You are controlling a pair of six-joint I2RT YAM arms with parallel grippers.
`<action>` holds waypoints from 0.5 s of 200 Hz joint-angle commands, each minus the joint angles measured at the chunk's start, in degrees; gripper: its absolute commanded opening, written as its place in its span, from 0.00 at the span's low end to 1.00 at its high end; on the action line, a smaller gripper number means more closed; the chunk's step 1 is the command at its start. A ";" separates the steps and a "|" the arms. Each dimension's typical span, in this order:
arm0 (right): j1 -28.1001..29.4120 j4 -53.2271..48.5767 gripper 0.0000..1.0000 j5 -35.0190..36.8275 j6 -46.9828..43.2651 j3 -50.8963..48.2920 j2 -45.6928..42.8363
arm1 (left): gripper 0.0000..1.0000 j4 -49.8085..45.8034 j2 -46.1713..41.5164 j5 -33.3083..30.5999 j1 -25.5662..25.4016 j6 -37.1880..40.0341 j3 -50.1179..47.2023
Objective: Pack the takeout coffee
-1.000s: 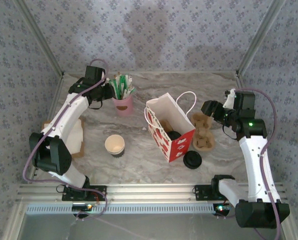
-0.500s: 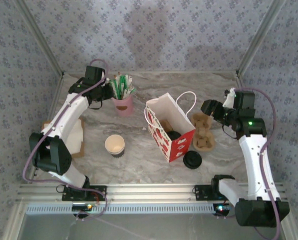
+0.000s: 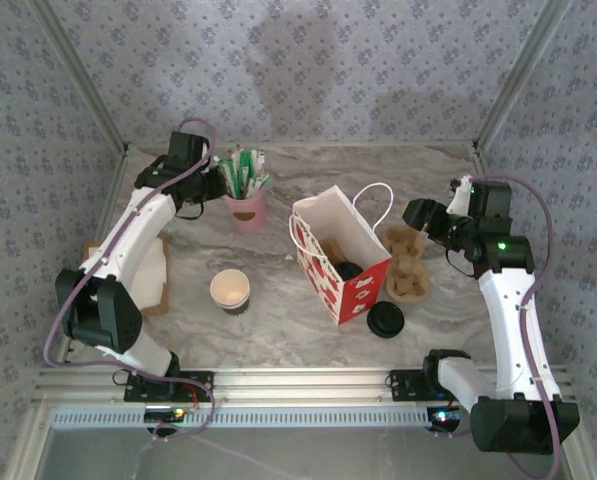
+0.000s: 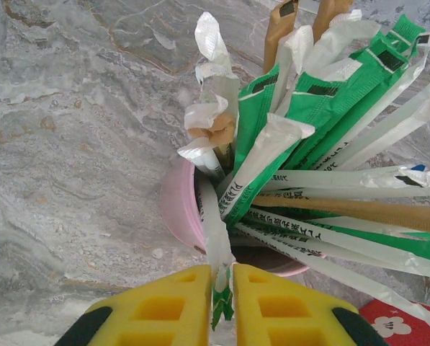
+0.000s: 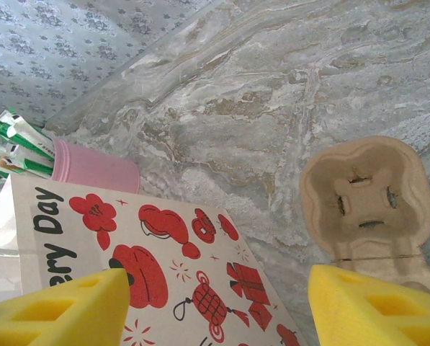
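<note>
The takeout coffee (image 3: 230, 290) stands in the bag (image 3: 340, 262). The left claw (image 4: 223, 303) pinches a sachet (image 4: 216, 245) in the pink cup (image 4: 178, 209); the right claw (image 5: 215, 306) is spread, empty.

the left end effector (image 4: 223, 280) has pinched shut on 1 wrapped stick (image 4: 213, 238) standing in the pink cup (image 4: 177, 209).

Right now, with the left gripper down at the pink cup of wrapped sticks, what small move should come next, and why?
Probably a slow, straight lift of the left gripper. Its yellow fingers look pinched on one white-and-green wrapped stick at the rim of the round pink cup, while the other sticks lean away, so it should slide out alone.
</note>
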 commanded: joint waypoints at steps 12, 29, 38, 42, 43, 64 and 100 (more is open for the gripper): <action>-0.62 0.43 0.68 -1.24 0.53 1.28 0.10 | 0.20 -2.40 -2.04 -1.12 0.35 0.18 0.84; -0.59 0.43 0.68 -1.43 0.52 1.27 0.07 | 0.20 -2.39 -2.25 -0.90 0.35 0.10 0.55; -0.60 0.44 0.68 -1.48 0.55 1.25 0.10 | 0.20 -2.47 -2.40 -0.80 0.36 0.01 0.54; -0.61 0.48 0.68 -1.43 0.55 1.27 0.01 | 0.20 -2.46 -2.44 -0.78 0.35 -0.06 0.38; -0.64 0.50 0.68 -1.41 0.55 1.26 0.04 | 0.20 -2.47 -2.49 -0.79 0.35 -0.07 0.37; -0.69 0.54 0.68 -1.52 0.55 1.32 0.16 | 0.20 -2.47 -2.97 -0.60 0.26 -0.34 -0.14; -0.68 0.63 0.68 -1.64 0.61 1.30 0.32 | 0.17 -2.22 -3.06 -0.16 0.00 -0.43 -0.47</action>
